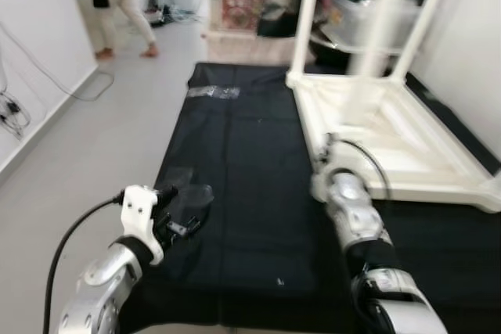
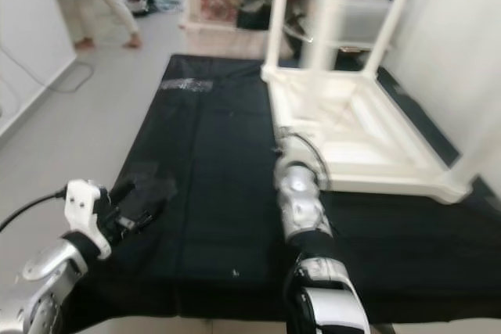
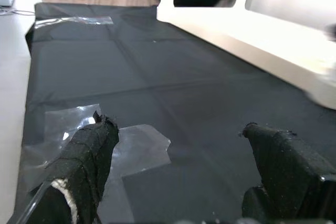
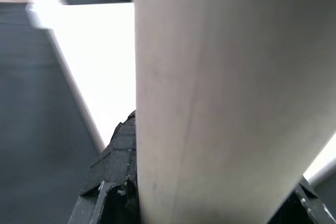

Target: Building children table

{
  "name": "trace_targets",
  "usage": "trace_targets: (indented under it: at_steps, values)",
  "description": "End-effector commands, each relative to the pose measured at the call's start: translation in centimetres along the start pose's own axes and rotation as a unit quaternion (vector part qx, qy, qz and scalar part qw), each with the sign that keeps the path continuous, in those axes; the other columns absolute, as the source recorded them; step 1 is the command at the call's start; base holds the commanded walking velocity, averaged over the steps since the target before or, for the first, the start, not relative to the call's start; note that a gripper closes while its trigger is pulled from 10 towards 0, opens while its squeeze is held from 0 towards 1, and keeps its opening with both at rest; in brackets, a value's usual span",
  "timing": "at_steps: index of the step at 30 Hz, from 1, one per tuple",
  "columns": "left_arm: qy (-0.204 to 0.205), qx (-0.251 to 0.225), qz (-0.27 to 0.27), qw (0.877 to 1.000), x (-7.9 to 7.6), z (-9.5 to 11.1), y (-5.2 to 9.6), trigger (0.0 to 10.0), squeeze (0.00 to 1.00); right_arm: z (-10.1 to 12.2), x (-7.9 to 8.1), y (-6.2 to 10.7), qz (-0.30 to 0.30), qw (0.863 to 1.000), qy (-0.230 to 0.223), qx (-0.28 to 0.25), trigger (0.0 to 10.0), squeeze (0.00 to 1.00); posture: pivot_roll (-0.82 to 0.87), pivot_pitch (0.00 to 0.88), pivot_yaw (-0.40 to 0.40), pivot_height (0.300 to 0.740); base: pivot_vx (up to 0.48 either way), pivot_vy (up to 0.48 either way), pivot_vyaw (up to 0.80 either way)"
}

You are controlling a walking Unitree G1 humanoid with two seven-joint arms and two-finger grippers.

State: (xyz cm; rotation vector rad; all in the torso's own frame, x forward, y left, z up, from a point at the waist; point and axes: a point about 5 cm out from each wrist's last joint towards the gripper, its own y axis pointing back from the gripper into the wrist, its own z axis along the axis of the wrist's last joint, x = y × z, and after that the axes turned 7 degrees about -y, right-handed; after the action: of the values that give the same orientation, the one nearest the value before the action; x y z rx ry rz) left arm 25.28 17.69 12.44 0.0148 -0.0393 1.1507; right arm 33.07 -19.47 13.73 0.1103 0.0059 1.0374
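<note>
Silver jointed arms, black elbow bands; white bracket and black cable at left gripper (image 1: 186,210); black fabric-wrapped fingers (image 3: 86,153).

L hand (image 3: 173,166) low, fingers apart; R hand (image 4: 210,182) forward, fingers astride something.

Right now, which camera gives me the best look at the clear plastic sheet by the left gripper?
The left wrist view: the clear plastic sheet lies flat on the black mat, sharp and close, just beyond the open left gripper. Both eye views show it as a faint sheen ahead of that gripper. The right wrist view faces a white table leg.
</note>
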Motion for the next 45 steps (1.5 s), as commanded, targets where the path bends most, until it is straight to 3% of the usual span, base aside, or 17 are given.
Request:
trace_targets:
  at_steps: [1, 2, 3, 8, 9, 13, 14, 17, 21, 22, 25, 26, 28, 31, 35, 40, 45]
  values:
    - [-0.004, -0.004, -0.013, 1.0, -0.3, 0.3, -0.3, 10.0, 0.0, 1.3, -0.5, 0.5, -0.016, 0.998, 0.056, -0.024, 0.0, 0.0, 0.06, 0.0, -0.076, 0.74, 0.0, 0.0, 0.0]
    - [-0.004, -0.004, -0.013, 1.0, -0.3, 0.3, -0.3, 10.0, 0.0, 1.3, -0.5, 0.5, -0.016, 0.998, 0.056, -0.024, 0.0, 0.0, 0.06, 0.0, -0.076, 0.74, 0.0, 0.0, 0.0]
    - [-0.004, -0.004, -0.015, 1.0, -0.3, 0.3, -0.3, 10.0, 0.0, 1.1, 0.4, 1.5, 0.043, 0.997, 0.056, -0.022, 10.0, 0.0, 0.05, 0.0, -0.072, 0.74, 0.0, 0.0, 0.0]
    - [-0.003, -0.003, -0.017, 1.0, -0.3, 0.3, -0.4, 10.0, 0.0, 1.7, 3.1, 2.3, 0.192, 0.978, 0.042, -0.064, 10.0, 0.0, 0.05, 0.0, -0.067, 0.74, 0.0, 0.0, 0.0]
    - [-0.004, -0.003, -0.017, 1.0, -0.3, 0.4, -0.4, 10.0, 0.0, 2.1, 3.8, 2.1, 0.233, 0.969, 0.032, -0.072, 10.0, 1.0, 0.06, 0.0, -0.074, 0.74, 0.0, 0.0, 0.0]
    - [-0.004, -0.004, -0.014, 1.0, -0.2, 0.4, -0.5, 10.0, 0.0, 4.0, 5.3, 0.4, 0.268, 0.96, 0.021, -0.082, 10.0, 1.0, 0.07, 0.0, -0.088, 0.74, 0.0, 0.0, 0.0]
    - [-0.005, -0.006, -0.011, 1.0, -0.2, 0.4, -0.5, 10.0, 0.0, 5.0, 6.7, -0.6, 0.309, 0.946, 0.039, -0.089, 10.0, 0.0, 0.07, 0.0, -0.093, 0.74, 0.0, 0.0, 0.0]
    - [-0.005, -0.007, -0.009, 1.0, -0.2, 0.4, -0.6, 10.0, 0.0, 5.7, 8.2, -1.2, 0.379, 0.919, 0.065, -0.085, 10.0, 0.0, 0.09, 0.0, -0.103, 0.74, 0.0, 0.0, 0.0]
    - [-0.004, -0.008, -0.009, 1.0, -0.3, 0.4, -0.7, 10.0, 0.0, 3.6, 9.5, 1.4, 0.536, 0.84, 0.074, -0.035, 10.0, 0.0, 0.1, 0.0, -0.11, 0.74, 0.0, 0.0, 0.0]
    - [-0.004, -0.008, -0.01, 1.0, -0.3, 0.4, -0.7, 10.0, 0.0, 2.2, 9.6, 2.1, 0.587, 0.803, 0.104, -0.014, 10.0, 0.0, 0.1, 0.0, -0.113, 0.74, 0.0, 0.0, 0.0]
    - [-0.004, -0.008, -0.01, 1.0, -0.3, 0.4, -0.7, 10.0, 0.0, 1.6, 9.6, 2.1, 0.596, 0.794, 0.118, -0.004, 9.6, 0.0, 0.1, 0.0, -0.113, 0.74, 0.0, 0.0, 0.0]
    - [-0.003, -0.008, -0.01, 1.0, -0.3, 0.5, -0.7, 10.0, 0.0, 1.1, 10.0, 1.9, 0.589, 0.8, 0.117, 0.01, 3.5, 0.0, 0.11, 0.0, -0.12, 0.74, 0.0, 0.0, 0.0]
    - [-0.003, -0.008, -0.009, 1.0, -0.3, 0.5, -0.8, 10.0, 0.0, 0.3, 10.4, 1.1, 0.542, 0.831, 0.121, 0.038, 0.0, 0.0, 0.11, 0.0, -0.119, 0.74, 0.0, 0.0, 0.0]
    - [-0.003, -0.009, -0.008, 1.0, -0.3, 0.5, -0.8, 10.0, 0.0, 0.1, 9.7, -0.9, 0.39, 0.915, 0.092, 0.05, 0.0, 0.0, 0.1, 0.0, -0.112, 0.74, 0.0, 0.0, 0.0]
    - [-0.003, -0.009, -0.009, 1.0, -0.3, 0.5, -0.8, 10.0, 0.0, 0.0, 7.5, -2.2, 0.24, 0.968, 0.051, 0.054, 0.0, 0.0, 0.09, 0.0, -0.108, 0.74, 0.0, 0.0, 0.0]
    - [-0.003, -0.008, -0.011, 1.0, -0.3, 0.6, -0.7, 10.0, 0.0, -0.9, 3.2, -2.3, 0.065, 0.996, 0.016, 0.063, 0.0, 0.0, 0.07, 0.0, -0.096, 0.74, 0.0, 0.0, 0.0]
    - [-0.002, -0.008, -0.012, 1.0, -0.3, 0.6, -0.5, 10.0, 0.0, -0.6, 0.6, -0.2, 0.022, 0.998, 0.043, 0.043, 0.0, 0.0, 0.04, 0.0, -0.082, 0.74, 0.0, 0.0, 0.0]
